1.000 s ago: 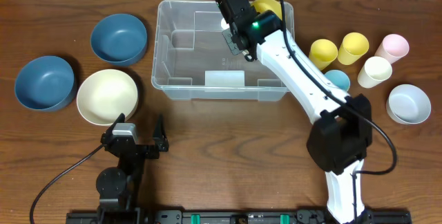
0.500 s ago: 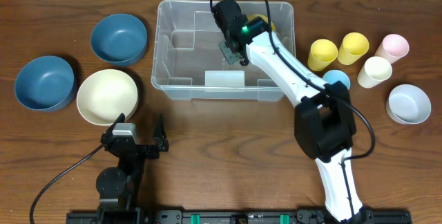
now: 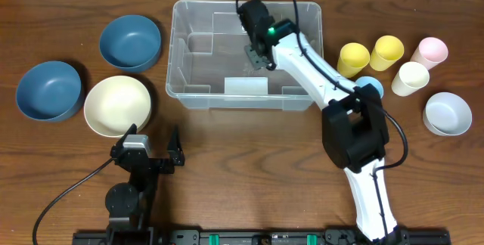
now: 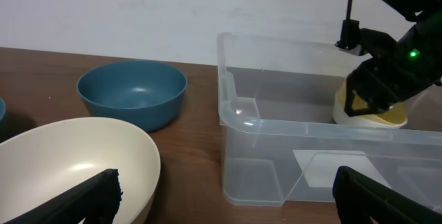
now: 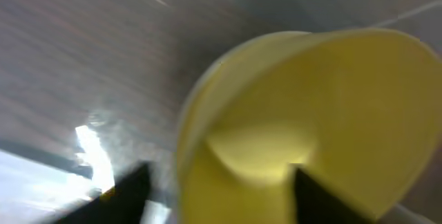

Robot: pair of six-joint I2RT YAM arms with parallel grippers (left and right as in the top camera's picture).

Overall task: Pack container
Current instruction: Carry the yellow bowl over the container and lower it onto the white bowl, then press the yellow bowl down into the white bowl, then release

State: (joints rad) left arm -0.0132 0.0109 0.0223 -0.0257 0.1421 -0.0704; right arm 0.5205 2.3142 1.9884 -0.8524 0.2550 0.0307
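The left half of the container [image 3: 198, 67] is left unobstructed; its right half is partly blocked by the right arm [image 3: 310, 60] and, seemingly, a yellow bowl [image 5: 331, 92].

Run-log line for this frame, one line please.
right gripper: open, at yellow bowl inside container | left gripper: open, empty, near cream bowl

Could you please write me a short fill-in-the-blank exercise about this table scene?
1. The right claw reaches into the container, at a ____ bowl.
2. Left of the container lie ____ blue bowls and one cream bowl.
3. The left claw rests with its jaws ____.
4. The pink cup stands to the container's ____.

Missing words: yellow; two; open; right.
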